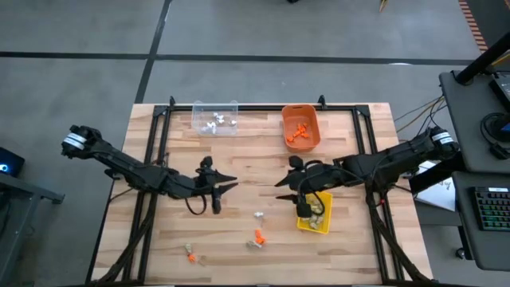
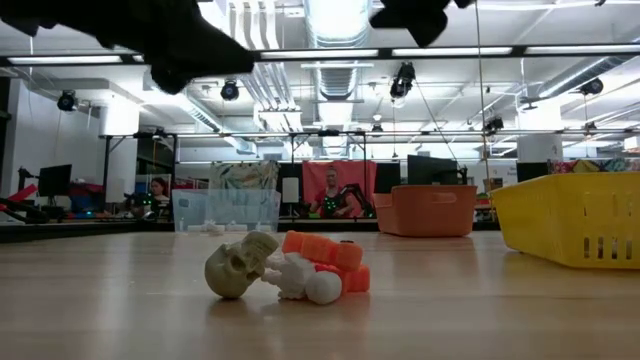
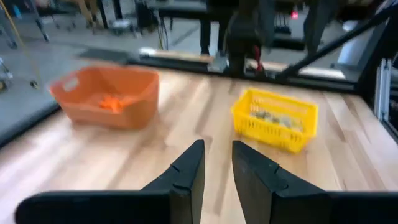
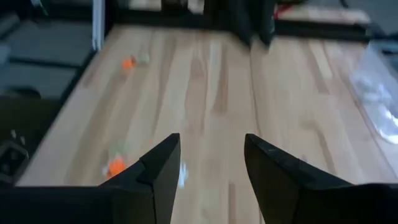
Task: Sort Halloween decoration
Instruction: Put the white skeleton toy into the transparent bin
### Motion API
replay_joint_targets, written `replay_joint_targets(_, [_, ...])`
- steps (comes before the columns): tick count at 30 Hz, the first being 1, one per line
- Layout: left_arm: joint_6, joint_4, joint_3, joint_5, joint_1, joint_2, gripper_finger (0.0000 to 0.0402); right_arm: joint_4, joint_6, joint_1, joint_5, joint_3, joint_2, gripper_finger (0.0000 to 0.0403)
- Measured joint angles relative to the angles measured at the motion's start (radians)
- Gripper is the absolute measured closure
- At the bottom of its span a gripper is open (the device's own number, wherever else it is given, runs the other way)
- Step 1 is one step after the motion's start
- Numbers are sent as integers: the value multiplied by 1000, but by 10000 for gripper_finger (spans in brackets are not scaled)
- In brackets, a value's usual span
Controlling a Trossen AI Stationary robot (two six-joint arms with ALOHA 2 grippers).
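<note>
The Halloween decoration is a scatter of tiny trinkets on the wooden table. An orange one, a white one and a tan one lie near the front middle. Another orange one lies front left. The low view shows a tan skull, an orange piece and a white piece lying together. My left gripper hovers left of centre, open with a narrow gap and nothing in it. My right gripper hovers right of centre, open and empty.
An orange bin holding orange pieces and a clear bin holding white pieces stand at the far edge. A yellow bin with tan pieces sits under my right arm, front right. Black frame rails run along the table's sides.
</note>
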Motion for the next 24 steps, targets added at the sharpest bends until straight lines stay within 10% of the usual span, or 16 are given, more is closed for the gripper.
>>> replay_joint_targets(6, [-54, 41, 0, 174, -1, 135, 338, 108, 2, 7, -1, -28, 3, 248])
replay_joint_targets(24, [-19, 479, 47, 209, -5, 552, 334, 124, 281, 233, 210, -155, 4, 256])
